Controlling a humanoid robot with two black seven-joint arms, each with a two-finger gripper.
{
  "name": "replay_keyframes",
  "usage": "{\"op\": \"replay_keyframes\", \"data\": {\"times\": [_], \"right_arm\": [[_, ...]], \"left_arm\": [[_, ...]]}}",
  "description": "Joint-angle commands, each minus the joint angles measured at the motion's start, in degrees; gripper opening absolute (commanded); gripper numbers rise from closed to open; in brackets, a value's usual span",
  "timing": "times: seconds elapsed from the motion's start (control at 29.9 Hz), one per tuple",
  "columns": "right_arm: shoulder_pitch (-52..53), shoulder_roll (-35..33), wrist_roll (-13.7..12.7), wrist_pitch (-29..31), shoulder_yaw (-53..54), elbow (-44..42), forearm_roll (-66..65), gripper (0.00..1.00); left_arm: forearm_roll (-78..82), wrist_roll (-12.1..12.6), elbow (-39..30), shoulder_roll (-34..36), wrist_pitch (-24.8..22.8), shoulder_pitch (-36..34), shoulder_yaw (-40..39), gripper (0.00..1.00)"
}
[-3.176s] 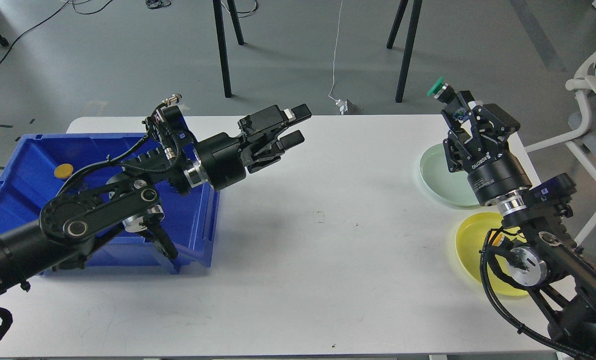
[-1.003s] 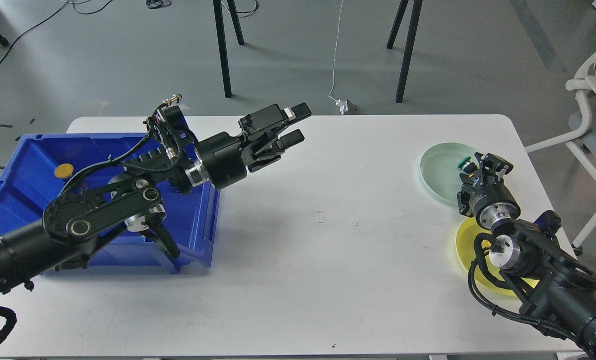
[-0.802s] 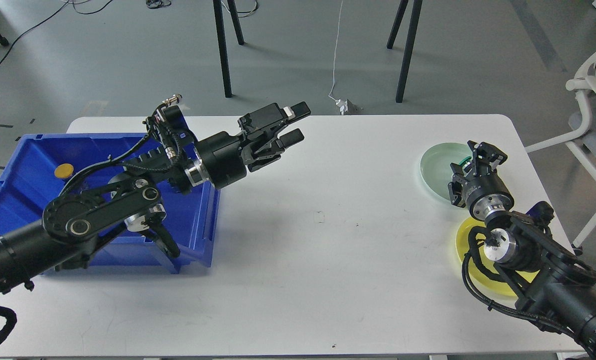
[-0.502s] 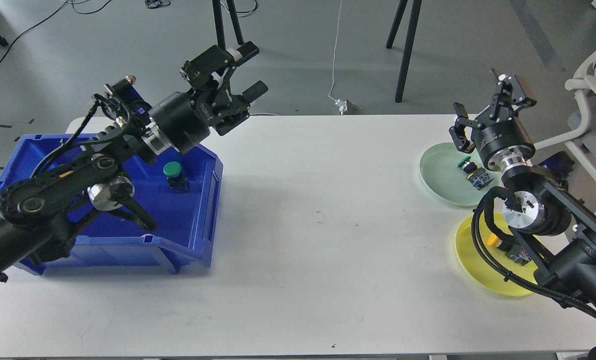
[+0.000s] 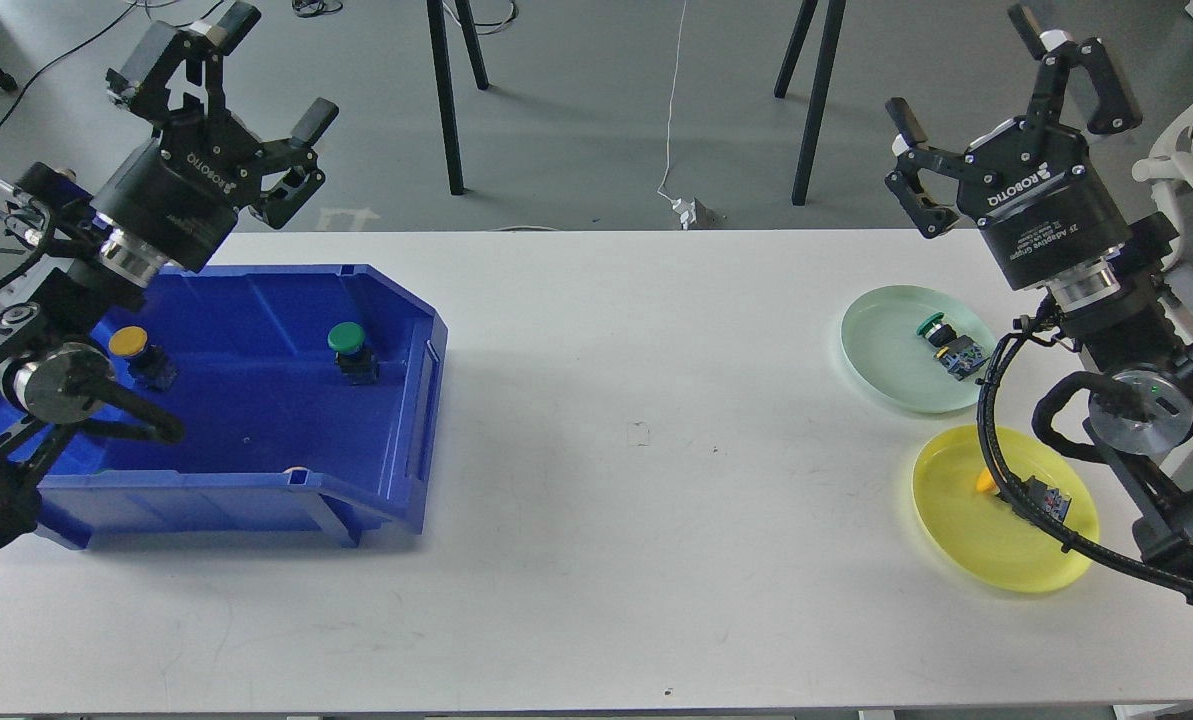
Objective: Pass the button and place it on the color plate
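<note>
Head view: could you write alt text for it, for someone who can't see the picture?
A white table seen from above, with two black robot arms raised at its sides, the left gripper and right gripper both open and empty. A blue bin on the left holds a yellow button and a green button; on the right, a green plate and a yellow plate each hold a matching button.

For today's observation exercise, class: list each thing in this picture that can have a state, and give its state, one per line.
Left end effector: open, empty, raised above the bin.
Right end effector: open, empty, raised.
Blue bin: holds two buttons.
Green button in bin: upright.
Yellow button in bin: upright.
Green plate: holds a green button on its side.
Yellow plate: holds a yellow button, partly hidden by a cable.
</note>
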Motion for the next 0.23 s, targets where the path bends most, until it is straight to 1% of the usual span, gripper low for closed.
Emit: {"op": "replay_keyframes", "data": {"times": [0.0, 0.2], "right_arm": [[0.0, 0.8, 0.0, 0.1, 1.0, -1.3, 0.1, 0.99], [-0.2, 1.1, 0.2, 0.1, 3.3, -2.7, 0.1, 0.99]], "left_arm": [[0.1, 0.0, 0.0, -0.7, 0.0, 0.5, 0.2, 0.98], [0.1, 0.0, -0.6, -2.2, 0.0, -0.4, 0.1, 0.98]]}}
